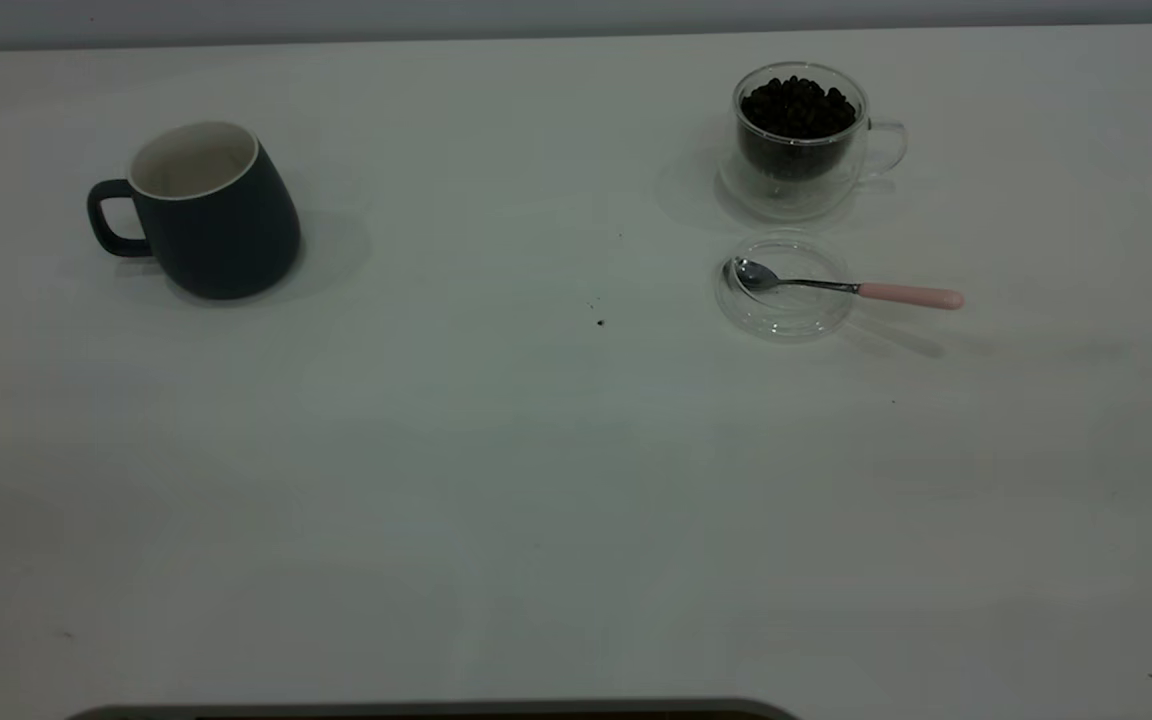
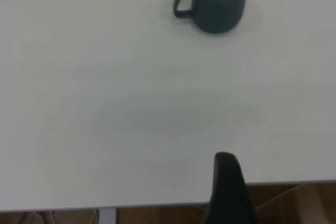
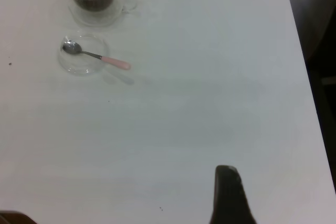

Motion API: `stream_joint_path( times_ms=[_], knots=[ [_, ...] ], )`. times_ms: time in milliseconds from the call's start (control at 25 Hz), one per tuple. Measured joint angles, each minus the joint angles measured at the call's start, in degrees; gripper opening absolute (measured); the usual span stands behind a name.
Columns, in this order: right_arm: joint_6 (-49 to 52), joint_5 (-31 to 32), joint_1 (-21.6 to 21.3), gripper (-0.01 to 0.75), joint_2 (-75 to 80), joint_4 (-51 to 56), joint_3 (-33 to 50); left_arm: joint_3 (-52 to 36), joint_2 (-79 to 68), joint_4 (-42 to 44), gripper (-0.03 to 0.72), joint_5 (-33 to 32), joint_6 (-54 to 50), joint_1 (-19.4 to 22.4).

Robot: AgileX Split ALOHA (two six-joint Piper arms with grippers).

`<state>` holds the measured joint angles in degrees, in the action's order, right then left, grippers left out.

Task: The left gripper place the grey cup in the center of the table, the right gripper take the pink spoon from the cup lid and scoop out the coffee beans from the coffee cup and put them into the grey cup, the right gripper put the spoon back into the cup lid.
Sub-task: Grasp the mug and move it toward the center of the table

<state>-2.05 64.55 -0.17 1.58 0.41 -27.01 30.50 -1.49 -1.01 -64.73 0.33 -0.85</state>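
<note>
1. Two grippers sit back at the near bench edge, outside the exterior view. Each wrist view shows only one dark fingertip: left gripper (image 2: pixel 229 190), right gripper (image 3: pixel 229 195). You cannot tell whether either is apart or together.
2. Locate the grey cup (image 1: pixel 206 208) upright on the left side of the bench (image 1: pixel 536 500), handle pointing outward to the left. It lies well ahead of the left gripper, which is the nearer arm. Judged from this, the first move is a forward reach, then a carry toward the centre.
3. Locate the coffee cup (image 1: pixel 801 140) on the right side, full of beans (image 1: pixel 798 105). The lid (image 1: pixel 784 300) lies just in front of it.
4. Note the spoon (image 1: pixel 841 287): bowl in the lid, pink handle overhanging the rim, long axis pointing right.
5. No labels or writing are readable.
</note>
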Motion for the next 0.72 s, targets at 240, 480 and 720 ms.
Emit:
stream_joint_path(
  times_ms=[240,480,720],
  knots=[
    [0.00,0.00,0.00,0.519,0.00,0.00,0.00,7.94,-17.44,6.84,0.565,4.49,0.18,0.00],
    [0.00,0.00,0.00,0.519,0.00,0.00,0.00,12.98,-37.50,13.07,0.565,9.32,4.85,0.00],
    [0.00,0.00,0.00,0.519,0.00,0.00,0.00,17.01,-58.45,16.02,0.565,18.13,15.80,0.00]
  ],
)
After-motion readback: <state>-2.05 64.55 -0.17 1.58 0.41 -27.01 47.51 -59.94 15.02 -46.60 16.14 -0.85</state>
